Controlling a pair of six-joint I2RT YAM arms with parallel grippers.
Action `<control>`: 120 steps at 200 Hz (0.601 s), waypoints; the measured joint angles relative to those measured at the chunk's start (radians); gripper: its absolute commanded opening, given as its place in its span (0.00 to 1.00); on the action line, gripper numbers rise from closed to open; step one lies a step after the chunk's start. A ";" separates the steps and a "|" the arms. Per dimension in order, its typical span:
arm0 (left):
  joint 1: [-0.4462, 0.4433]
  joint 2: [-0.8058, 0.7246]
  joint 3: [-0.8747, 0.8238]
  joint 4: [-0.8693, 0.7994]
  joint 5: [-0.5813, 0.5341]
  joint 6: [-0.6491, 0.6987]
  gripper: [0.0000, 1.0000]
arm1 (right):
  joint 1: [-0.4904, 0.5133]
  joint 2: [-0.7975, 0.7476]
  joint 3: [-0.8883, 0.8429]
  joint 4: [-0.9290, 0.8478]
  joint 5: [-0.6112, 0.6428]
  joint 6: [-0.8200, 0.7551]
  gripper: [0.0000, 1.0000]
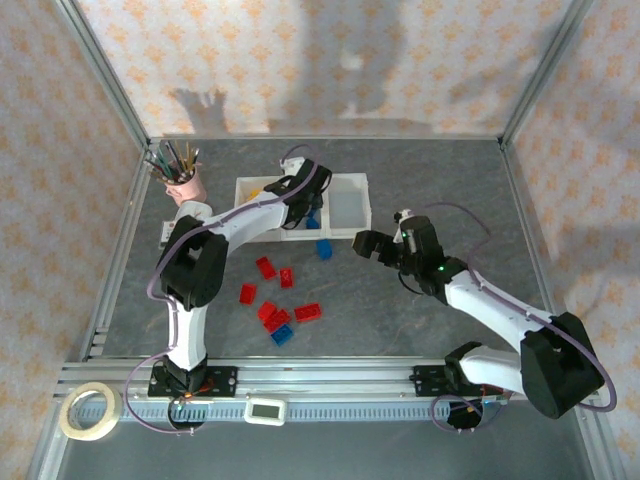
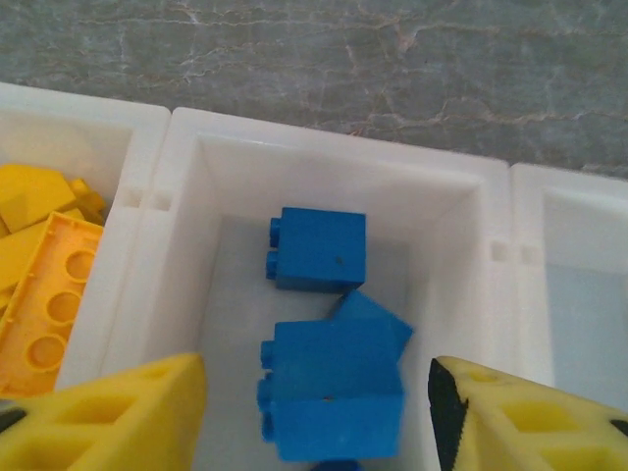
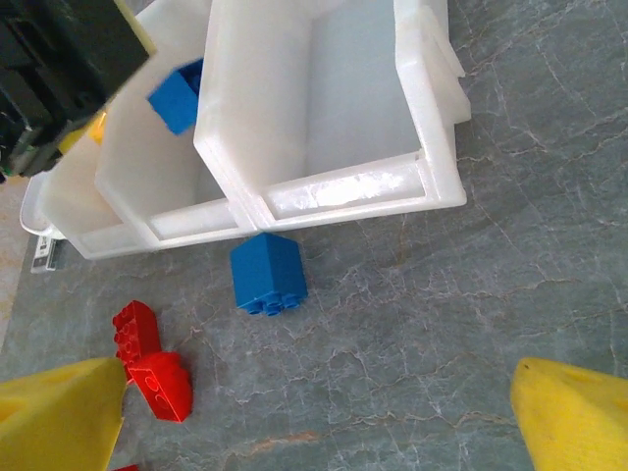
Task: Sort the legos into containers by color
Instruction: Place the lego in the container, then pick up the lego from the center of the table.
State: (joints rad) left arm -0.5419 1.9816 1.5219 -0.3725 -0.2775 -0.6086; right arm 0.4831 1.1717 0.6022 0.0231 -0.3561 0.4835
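Note:
The containers [image 1: 350, 180] are three joined white bins at the back middle of the table. My left gripper [image 1: 305, 200] hangs over the middle bin [image 2: 334, 157], open. Its yellow fingers [image 2: 108, 417] stand apart from the blue legos [image 2: 334, 402] lying in that bin. Yellow legos [image 2: 44, 285] fill the left bin. My right gripper [image 1: 362, 243] is open and holds nothing, low over the table in front of the bins [image 3: 343, 191]. One blue lego [image 3: 267, 273] lies just ahead of it. Several red legos [image 1: 265, 267] and a blue one [image 1: 282, 335] are scattered at the front left.
A pink cup of pens [image 1: 180, 183] stands left of the bins. The right bin [image 2: 579, 294] has nothing in it. Two red bricks [image 3: 152, 363] lie near the right gripper's left finger. A tape roll [image 1: 88, 410] sits on the front rail.

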 measured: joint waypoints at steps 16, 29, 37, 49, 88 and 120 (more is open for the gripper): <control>0.003 -0.006 0.000 -0.017 0.001 0.006 0.71 | 0.000 0.000 0.000 -0.004 0.000 -0.006 1.00; 0.002 -0.024 -0.004 -0.024 0.011 0.008 0.71 | 0.000 0.000 0.000 -0.013 0.001 -0.010 1.00; 0.001 -0.045 -0.016 -0.025 0.018 0.008 0.72 | -0.001 -0.002 0.000 -0.019 0.003 -0.013 1.00; -0.005 -0.097 -0.054 -0.021 0.035 0.007 0.73 | -0.002 -0.005 0.000 -0.027 0.009 -0.014 1.00; -0.090 -0.263 -0.212 0.003 0.059 -0.048 0.76 | -0.003 -0.029 -0.033 -0.029 0.021 -0.014 1.00; -0.185 -0.264 -0.306 0.025 0.088 -0.127 0.80 | -0.008 -0.030 -0.078 -0.031 0.028 -0.013 1.00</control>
State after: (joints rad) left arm -0.7265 1.7180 1.2160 -0.3473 -0.1898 -0.7357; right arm 0.4755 1.1416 0.5243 -0.0074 -0.3283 0.4702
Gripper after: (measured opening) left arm 0.793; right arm 0.998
